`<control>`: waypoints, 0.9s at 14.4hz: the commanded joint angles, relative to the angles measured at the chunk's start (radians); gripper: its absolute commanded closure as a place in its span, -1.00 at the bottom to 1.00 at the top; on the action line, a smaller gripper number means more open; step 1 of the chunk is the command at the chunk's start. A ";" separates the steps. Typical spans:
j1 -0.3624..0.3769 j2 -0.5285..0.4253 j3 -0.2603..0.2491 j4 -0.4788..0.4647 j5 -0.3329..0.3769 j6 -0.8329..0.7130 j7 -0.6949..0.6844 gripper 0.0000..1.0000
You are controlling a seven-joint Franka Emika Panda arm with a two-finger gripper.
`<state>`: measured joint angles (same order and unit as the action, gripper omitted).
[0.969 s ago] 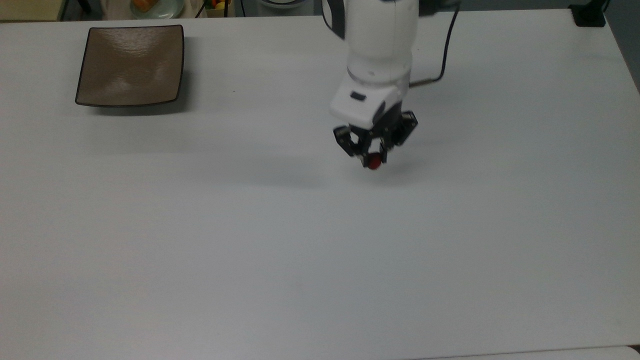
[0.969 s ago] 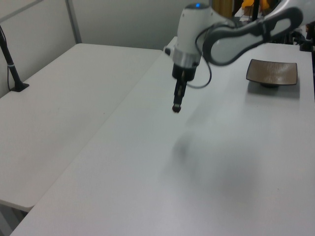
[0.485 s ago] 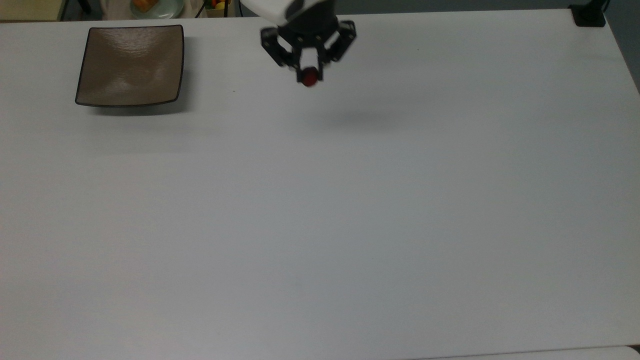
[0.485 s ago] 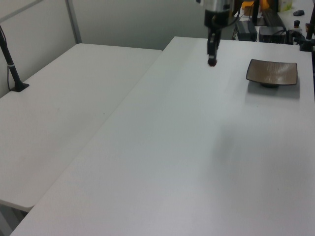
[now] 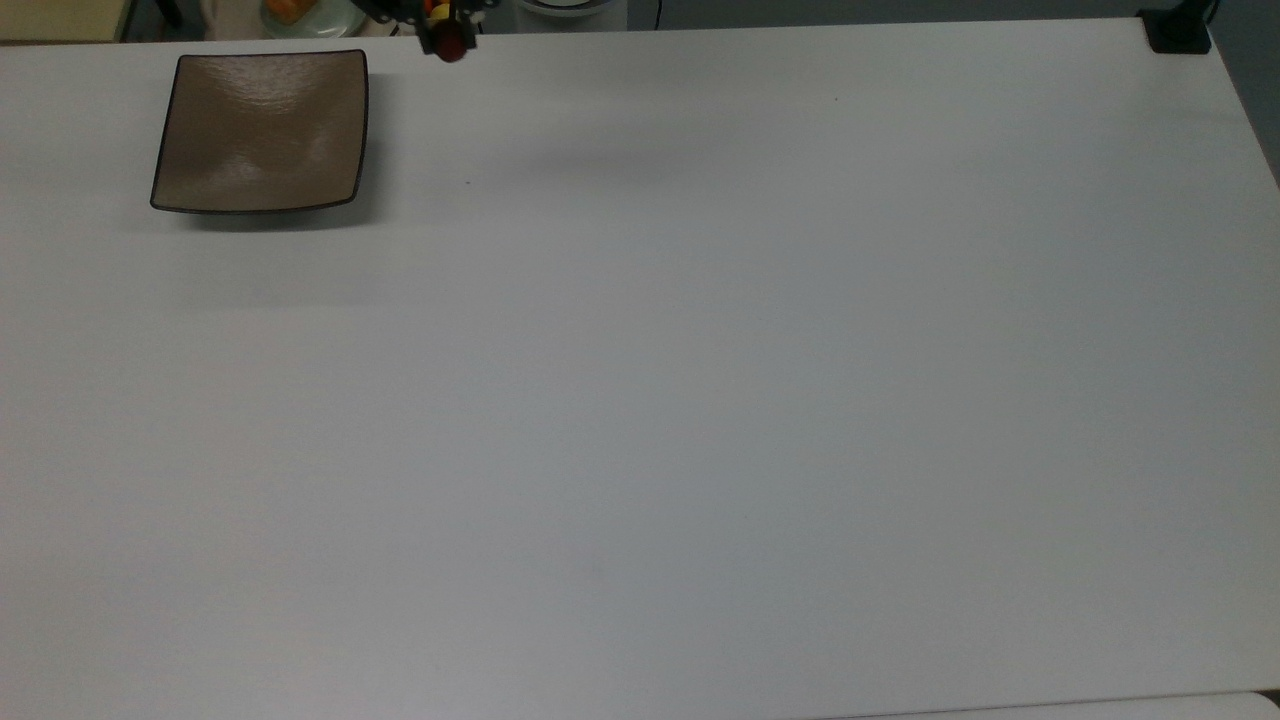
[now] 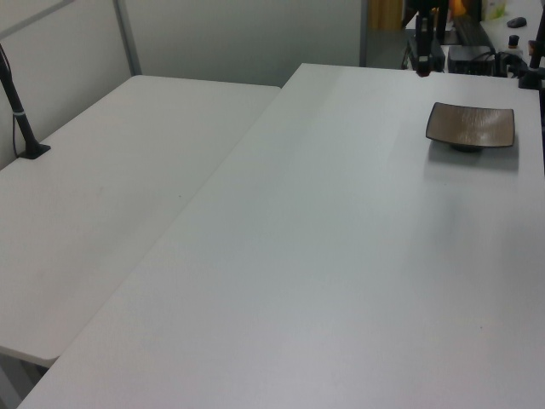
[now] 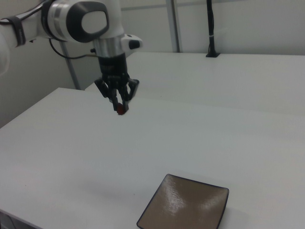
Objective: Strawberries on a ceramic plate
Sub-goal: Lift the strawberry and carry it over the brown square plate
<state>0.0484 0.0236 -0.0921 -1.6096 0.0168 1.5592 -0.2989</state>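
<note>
High above the worktop [image 7: 200, 129], the gripper [image 7: 121, 110] has its jaws clamped on a strawberry [image 7: 121, 110]. The ceramic plate [image 7: 186, 205] sits apart, bare.

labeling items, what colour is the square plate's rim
Thin dark rim on the brown-taupe ceramic plate; clearest in the top view.

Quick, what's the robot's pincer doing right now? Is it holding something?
Pincer: shut on the tiny dark red strawberry, up in the air, not yet over the square glossy brown ceramic plate.
</note>
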 commanded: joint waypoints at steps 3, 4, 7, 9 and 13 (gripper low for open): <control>-0.160 -0.027 0.003 -0.092 -0.001 0.010 -0.173 0.73; -0.186 -0.024 0.002 -0.093 -0.001 0.013 -0.199 0.73; -0.284 -0.019 0.002 -0.144 -0.001 0.060 -0.298 0.73; -0.321 -0.010 0.002 -0.202 -0.001 0.137 -0.304 0.73; -0.367 0.067 0.000 -0.250 -0.014 0.283 -0.305 0.73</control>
<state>-0.2906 0.0566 -0.0968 -1.8230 0.0138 1.7629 -0.5881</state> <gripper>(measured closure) 0.687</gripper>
